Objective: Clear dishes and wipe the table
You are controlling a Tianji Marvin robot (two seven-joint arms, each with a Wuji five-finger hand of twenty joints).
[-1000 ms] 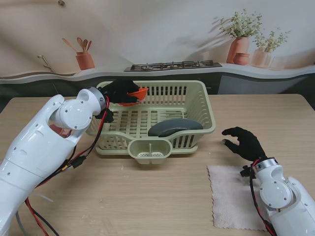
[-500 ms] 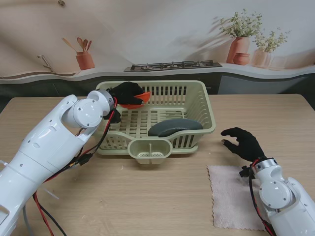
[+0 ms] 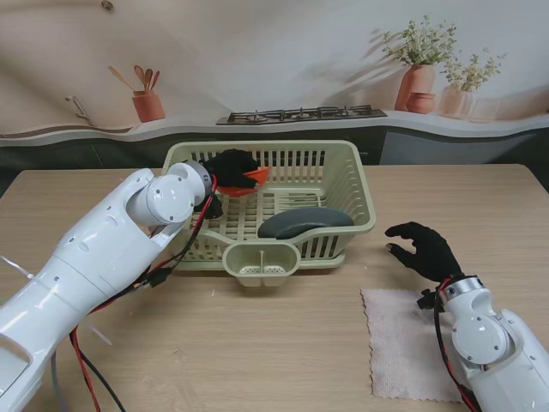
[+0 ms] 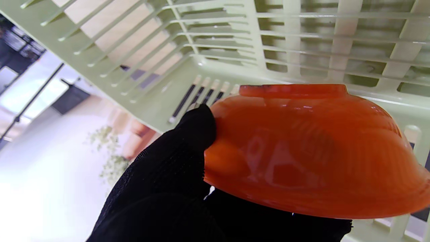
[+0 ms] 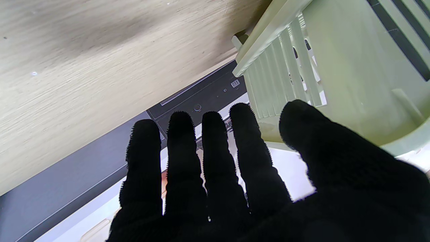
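Gripping an orange bowl (image 3: 249, 178) inside the rack (image 3: 353, 182), left hand (image 3: 230, 163); right hand (image 3: 426, 249) slack, fingers spread

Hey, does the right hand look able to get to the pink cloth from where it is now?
Probably yes. The right hand is open, holds nothing, and sits just beyond the cloth, which lies flat on the table with nothing on it or between them.

No readable text, labels, brands or numbers in any view.
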